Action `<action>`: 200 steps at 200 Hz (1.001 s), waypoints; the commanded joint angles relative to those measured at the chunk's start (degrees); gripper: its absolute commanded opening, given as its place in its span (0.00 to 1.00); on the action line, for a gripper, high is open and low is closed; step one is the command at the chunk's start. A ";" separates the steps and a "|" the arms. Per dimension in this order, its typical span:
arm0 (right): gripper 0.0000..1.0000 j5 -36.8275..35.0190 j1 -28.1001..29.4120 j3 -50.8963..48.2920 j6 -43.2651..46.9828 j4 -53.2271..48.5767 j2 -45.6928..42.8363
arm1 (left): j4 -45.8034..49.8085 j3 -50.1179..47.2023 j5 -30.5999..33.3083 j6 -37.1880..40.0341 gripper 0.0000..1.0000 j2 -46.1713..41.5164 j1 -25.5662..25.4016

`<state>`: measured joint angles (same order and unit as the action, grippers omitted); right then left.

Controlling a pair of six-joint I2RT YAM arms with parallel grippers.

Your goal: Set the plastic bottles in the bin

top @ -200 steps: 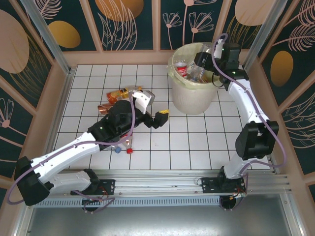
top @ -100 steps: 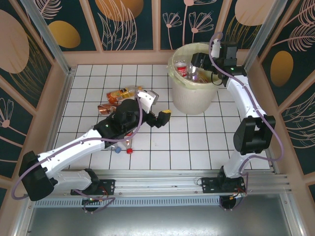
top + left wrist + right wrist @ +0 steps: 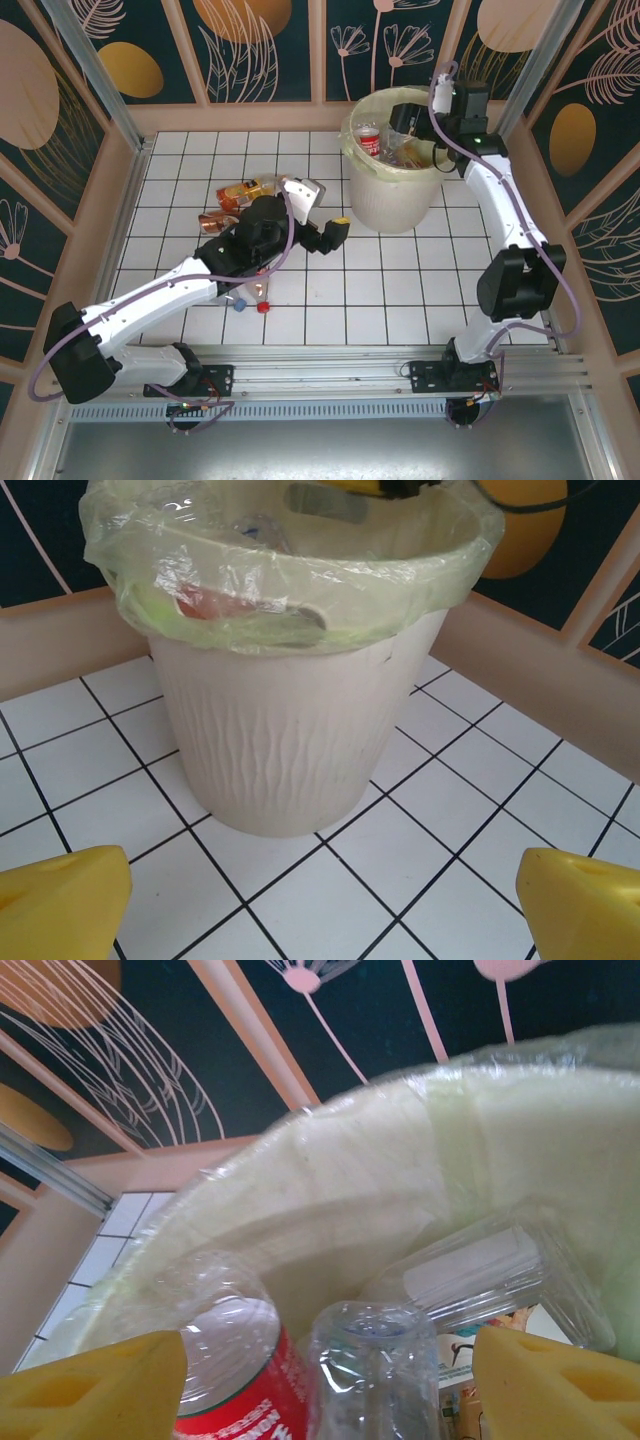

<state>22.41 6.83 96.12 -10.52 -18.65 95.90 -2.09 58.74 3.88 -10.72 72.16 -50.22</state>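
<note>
Evidently you hung the right gripper (image 3: 402,135) over the bin (image 3: 385,205) so a release would land inside — jaws parted, a clear bottle (image 3: 370,1370) loose beneath; the left gripper (image 3: 322,212) gaped wide, empty.

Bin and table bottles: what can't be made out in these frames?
- Bottles in the bin: count; top view, the right arm covers part of the opening.
- Same bottles, left wrist view: blurred behind the bag.
- Table bottles: count; top view, the left arm covers part of the pile.
- Red-label bottle: label text; right wrist view, cut off by the bottom edge.
</note>
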 commanded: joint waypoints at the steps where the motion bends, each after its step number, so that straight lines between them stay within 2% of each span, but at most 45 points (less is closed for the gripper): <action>1: 0.76 0.17 -0.41 -0.92 2.07 2.63 -6.43 | 0.55 1.38 -1.27 -0.59 0.99 0.93 2.71; 26: 0.77 0.34 -0.33 -4.72 2.24 4.18 -12.30 | 0.70 1.35 -4.17 -0.76 0.99 1.86 6.41; 95: 0.81 7.92 0.63 -24.59 -3.31 10.44 -32.87 | 6.83 3.28 -4.06 5.00 0.99 5.24 14.99; 116: 0.86 9.87 1.76 -30.52 -5.30 12.12 -38.17 | 9.55 4.89 -3.64 6.88 0.99 7.00 17.89; 165: 0.99 14.51 6.70 -40.65 -7.84 13.88 -44.43 | 12.90 7.23 -3.88 9.84 0.98 11.13 23.63; 200: 0.99 14.15 12.12 -47.14 -8.24 14.78 -47.04 | 15.93 9.34 -2.31 14.09 0.99 15.43 26.46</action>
<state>34.83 16.03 52.60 -17.54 -6.92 50.85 10.15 65.76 0.49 -1.08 84.86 -25.43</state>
